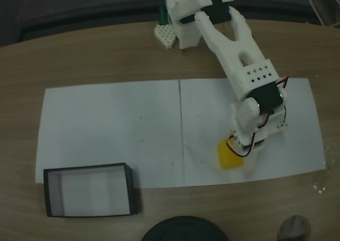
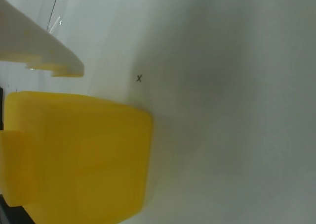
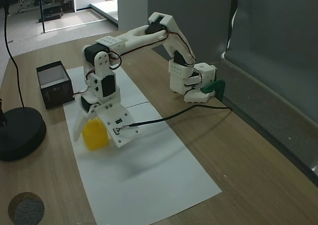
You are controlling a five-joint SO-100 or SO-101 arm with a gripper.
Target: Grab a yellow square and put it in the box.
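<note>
I have the tool [image 3: 93, 125] down over the yellow square [image 3: 95, 134], its jaws spread wide to either side of the block. In a fixed view one white finger [image 3: 79, 125] slants down on the block's left and the flat plate of the other side sits close on its right. In the wrist view the yellow square [image 2: 79, 159] looms large at lower left, with the white finger [image 2: 42, 48] standing just apart from its upper edge; I see a gap there, so nothing is clamped yet. The block rests on the white paper [image 1: 117, 124], near that sheet's lower edge, right of its middle, in a fixed view.

My judgement is that the step in hand is the closing of the grasp. To do it well I would close slowly and watch that wrist-view gap shrink evenly, since a single finger touching first could push the block across the smooth paper. I would want the tips low enough to bite the block's sides, not its rounded top edges. I cannot tell how near the tips are to the paper.

The box [image 1: 90, 190] sits well apart, at the sheet's lower left corner on the bench [image 1: 106, 55]. A dark round base [image 3: 17, 133] stands beside it, which I would keep clear of on the carry.
</note>
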